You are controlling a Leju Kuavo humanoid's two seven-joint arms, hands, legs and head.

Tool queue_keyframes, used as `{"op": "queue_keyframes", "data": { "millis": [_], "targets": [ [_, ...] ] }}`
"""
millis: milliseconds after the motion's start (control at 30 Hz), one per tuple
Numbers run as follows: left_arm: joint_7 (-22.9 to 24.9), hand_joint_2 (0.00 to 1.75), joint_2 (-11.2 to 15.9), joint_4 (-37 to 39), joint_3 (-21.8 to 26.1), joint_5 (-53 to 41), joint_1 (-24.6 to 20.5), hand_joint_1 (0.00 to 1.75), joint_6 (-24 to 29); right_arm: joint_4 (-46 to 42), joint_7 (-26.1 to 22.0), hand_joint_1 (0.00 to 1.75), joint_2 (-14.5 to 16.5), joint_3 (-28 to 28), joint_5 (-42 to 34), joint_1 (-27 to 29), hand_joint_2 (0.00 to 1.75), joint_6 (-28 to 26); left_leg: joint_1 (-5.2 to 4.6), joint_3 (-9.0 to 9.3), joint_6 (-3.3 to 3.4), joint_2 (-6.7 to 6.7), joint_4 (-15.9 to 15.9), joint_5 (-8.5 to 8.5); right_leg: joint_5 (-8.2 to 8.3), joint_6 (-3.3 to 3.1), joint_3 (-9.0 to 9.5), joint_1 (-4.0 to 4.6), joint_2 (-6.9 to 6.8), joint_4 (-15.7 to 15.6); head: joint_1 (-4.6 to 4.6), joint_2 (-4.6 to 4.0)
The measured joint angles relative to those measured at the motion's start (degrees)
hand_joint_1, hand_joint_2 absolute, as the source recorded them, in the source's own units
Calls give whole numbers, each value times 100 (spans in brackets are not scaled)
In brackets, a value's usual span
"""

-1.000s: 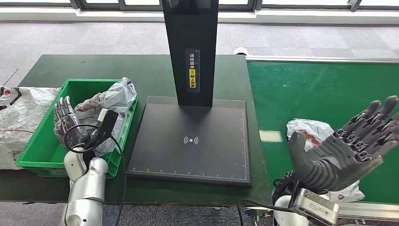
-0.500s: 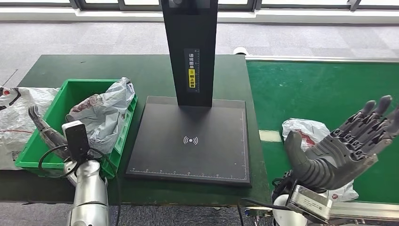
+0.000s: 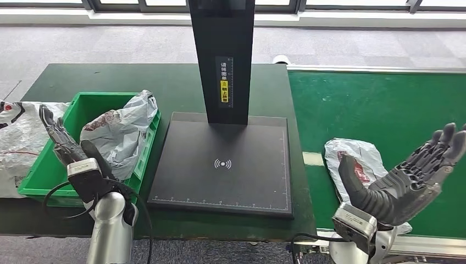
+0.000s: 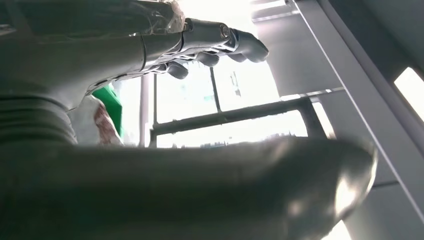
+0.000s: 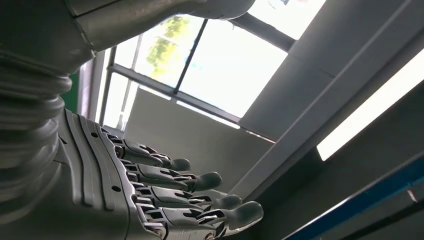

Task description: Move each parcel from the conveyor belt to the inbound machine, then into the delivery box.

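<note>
While both hands are free, the next parcel (image 3: pixel 354 159) lies on the green conveyor belt (image 3: pixel 384 110), near its edge beside the desk (image 3: pixel 165 82). The right hand (image 3: pixel 404 179) is raised just in front of it, palm up, with its fingers (image 3: pixel 439 146) spread wide and holding nothing. The left hand (image 3: pixel 66 146) stands at the near corner of the green delivery box (image 3: pixel 41 176), fingers stretched out and apart, also without any load. A grey parcel in the box (image 3: pixel 123 132) already leans against the wall of the box on the side of the inbound machine (image 3: pixel 222 165), whose black plate carries nothing.

I think the main risk is in the grasp. The bag looks thin and soft, so the fingers may catch only loose plastic and it may slip on the way to the plate. If the belt is running, the parcel may also pass the hand before it closes. The left hand is very close to the box wall and may push it.

The right palm hides the near end of the parcel. Both wrist views look upward at windows and ceiling, strongly overexposed, so they tell little. Another white bag (image 3: pixel 22 137) is cut by the picture edge.
</note>
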Motion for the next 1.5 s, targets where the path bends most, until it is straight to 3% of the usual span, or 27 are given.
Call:
{"op": "queue_keyframes", "data": {
  "millis": [267,367,667,800,933,1500],
  "targets": [
    [1,175,70,-503,-446,145,287,0,-282,266,516,0,17,-433,758,60,175,1,0,1,0,1,0,0,0,0,0,-1,1,0,-1,0],
    [2,175,92,-739,-600,440,480,0,-780,460,1075,0,17,-663,1570,54,175,2,0,2,0,1,0,0,0,0,1,-1,3,-1,-1,0],
    [0,175,180,-1532,-1339,949,1165,0,-1777,2470,2220,0,-73,-2878,3686,-681,175,2,-5,-1,13,-1,1,-6,0,4,6,-5,-7,-8,0,0],
    [1,175,190,-1590,-1526,1001,1278,0,-1990,3434,2702,0,-266,-3529,3899,-934,175,2,-5,1,14,-1,1,-6,0,4,7,-5,-8,-8,0,0],
    [2,175,191,-1593,-1599,1015,1341,0,-2116,4314,3061,0,-511,-3804,3956,-1121,175,0,-6,2,14,0,0,-7,0,4,6,-3,-6,-8,0,0],
    [3,175,183,-1417,-1663,1039,1331,0,-2500,6371,3697,0,-1254,-3953,3782,-1421,175,213,-7,1,16,0,1,-8,-1,5,5,-7,-5,-8,0,0]
  ]
}}
